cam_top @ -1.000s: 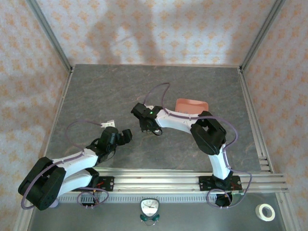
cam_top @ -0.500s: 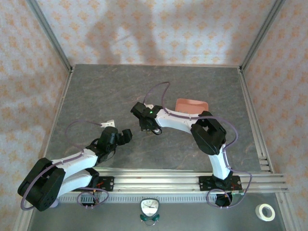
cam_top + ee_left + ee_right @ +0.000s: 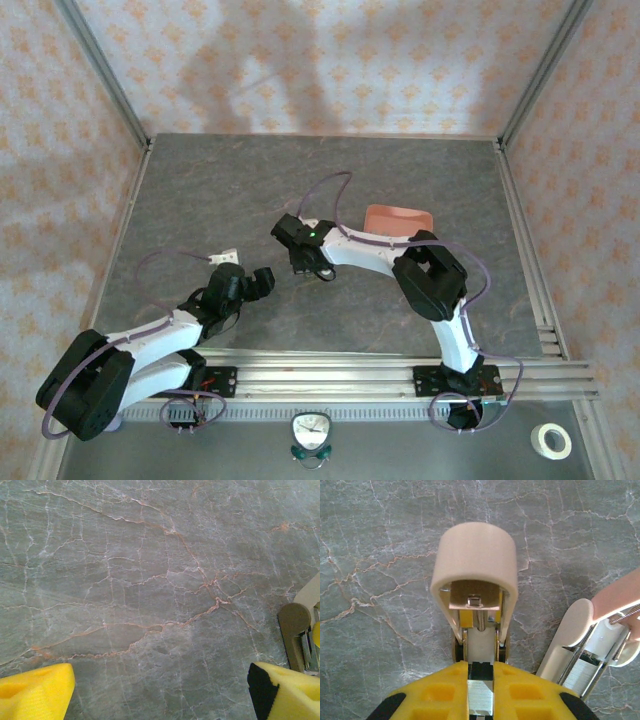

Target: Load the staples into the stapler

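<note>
In the right wrist view the stapler stands open, its beige lid (image 3: 475, 550) lifted and its metal channel (image 3: 481, 647) bare. My right gripper (image 3: 481, 672) is shut on a silvery ribbed strip of staples (image 3: 481, 700), held right at the near end of that channel. In the top view the right gripper (image 3: 320, 268) points down at mid-table. My left gripper (image 3: 258, 283) sits a short way to its left. Its yellow fingers (image 3: 35, 692) stand wide apart over bare table, so the left gripper (image 3: 160, 692) is open with nothing in it.
A salmon-pink tray (image 3: 398, 218) lies just behind the right forearm. To the right of the stapler lies a beige and pink open piece (image 3: 580, 645) with a spring and a staple row. A grey-beige rounded part (image 3: 294, 630) sits at the left wrist view's right edge.
The right wrist has stayed in place. The left arm has stayed still and both grippers keep their state.
</note>
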